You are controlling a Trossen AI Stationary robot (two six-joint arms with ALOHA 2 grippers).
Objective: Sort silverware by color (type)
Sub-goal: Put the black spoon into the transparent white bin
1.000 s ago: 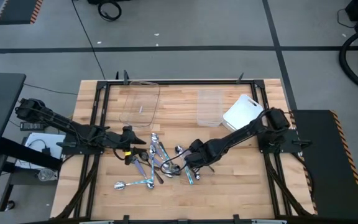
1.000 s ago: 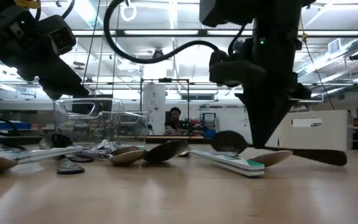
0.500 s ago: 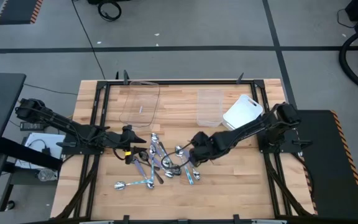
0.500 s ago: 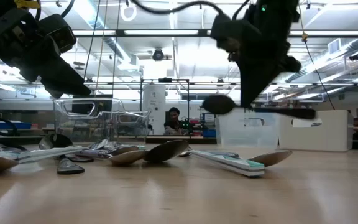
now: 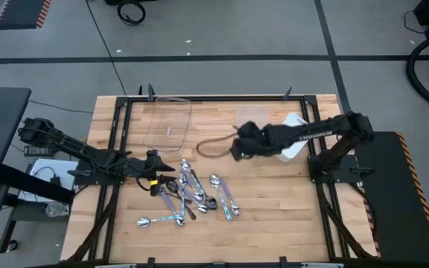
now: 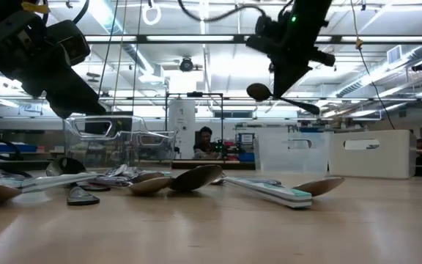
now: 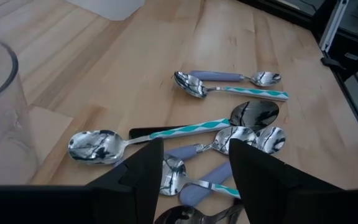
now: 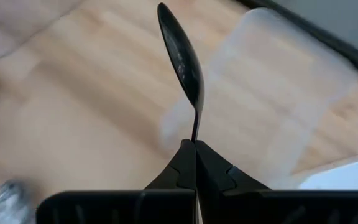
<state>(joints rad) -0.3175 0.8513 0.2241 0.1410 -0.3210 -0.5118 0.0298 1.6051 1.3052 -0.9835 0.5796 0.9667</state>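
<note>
Right pincer clamps a dark spoon above the desk.
Left pincer, fingers apart, hovers just over the spoon pile.

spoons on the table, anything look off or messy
Nothing damaged. The spoons lie in a crossed heap, unsorted, in front of the open left gripper. The right gripper, shut, holds a dark spoon aloft near the clear containers.
</note>
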